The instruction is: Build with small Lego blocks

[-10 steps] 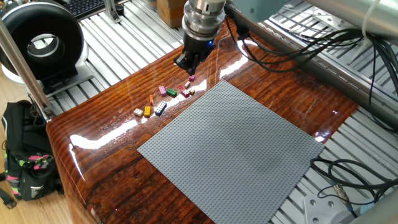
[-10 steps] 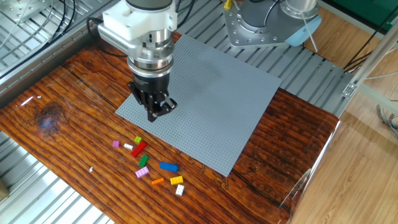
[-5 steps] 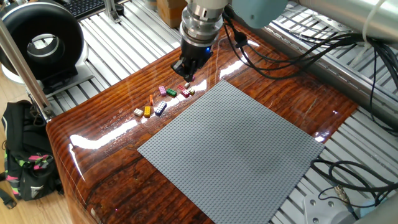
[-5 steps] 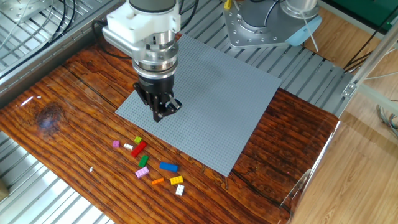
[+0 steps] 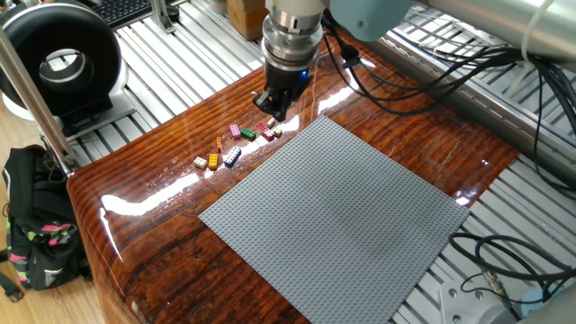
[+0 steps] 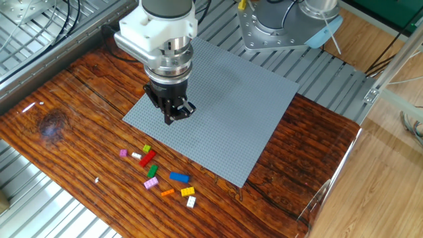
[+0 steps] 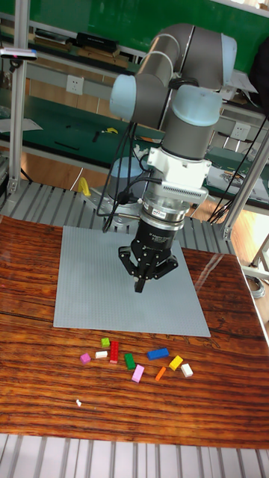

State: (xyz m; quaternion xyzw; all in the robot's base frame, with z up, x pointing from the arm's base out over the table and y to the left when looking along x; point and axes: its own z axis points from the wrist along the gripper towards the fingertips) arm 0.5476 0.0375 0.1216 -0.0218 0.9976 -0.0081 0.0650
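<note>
The small Lego blocks lie loose on the wooden board beside the grey baseplate: a red one, a blue one, a yellow one and a purple one among them. The same cluster shows in the first fixed view around a blue block and in the tall view around a red block. My gripper hangs above the baseplate's edge nearest the blocks, clear of them. Its fingers meet in a point, shut, with nothing visible between them.
The wooden board rests on a slatted metal table. A black round device and a backpack sit off its left side. Cables lie to the right. The arm's base stands behind the baseplate.
The gripper has sunk a little and shifted from the block side towards the baseplate. The blocks on the board have not moved.
</note>
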